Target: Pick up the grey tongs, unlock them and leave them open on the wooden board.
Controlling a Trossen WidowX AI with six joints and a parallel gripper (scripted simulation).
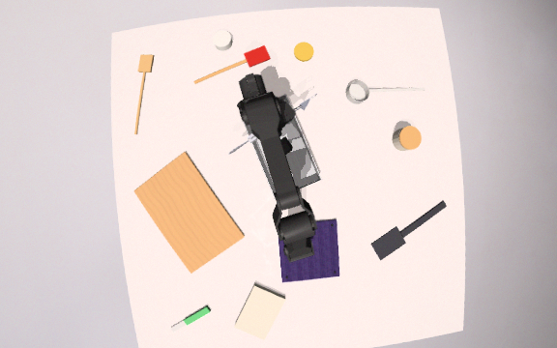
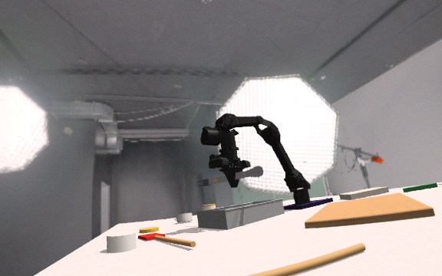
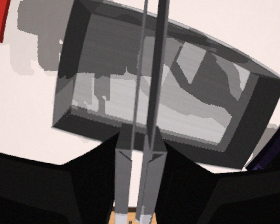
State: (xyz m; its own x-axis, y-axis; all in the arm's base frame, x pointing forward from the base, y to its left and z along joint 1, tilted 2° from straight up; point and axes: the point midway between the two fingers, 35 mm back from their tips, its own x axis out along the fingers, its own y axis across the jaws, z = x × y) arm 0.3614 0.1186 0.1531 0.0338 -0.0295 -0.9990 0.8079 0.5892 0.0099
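My gripper [image 2: 234, 185] [image 3: 136, 138] points down and is shut on the grey tongs [image 1: 305, 103] [image 2: 249, 172] [image 3: 150, 185]. It holds them crosswise, clear above the roasting tin [image 1: 310, 182] [image 2: 213, 219] [image 3: 66, 65]. In the exterior view they lie roughly level, the rounded end to the right and a small yellow mark near the left end. In the wrist view their two arms run close together with a narrow gap. The arm hides their middle in the top view. The lock's state cannot be made out. The wooden board [image 1: 187, 213] [image 2: 371, 211] lies flat, left of the robot's base in the top view.
A red spatula [image 1: 257, 56] [image 2: 175, 241], a white cylinder [image 1: 222, 40] [image 2: 121, 243] and a yellow disc [image 1: 304, 51] [image 2: 149, 230] lie beyond the tin. A strainer [image 1: 357, 91], an orange-topped jar [image 1: 410, 137] and a black spatula [image 1: 389, 243] are at the right. A cream block [image 1: 260, 311] is near the base.
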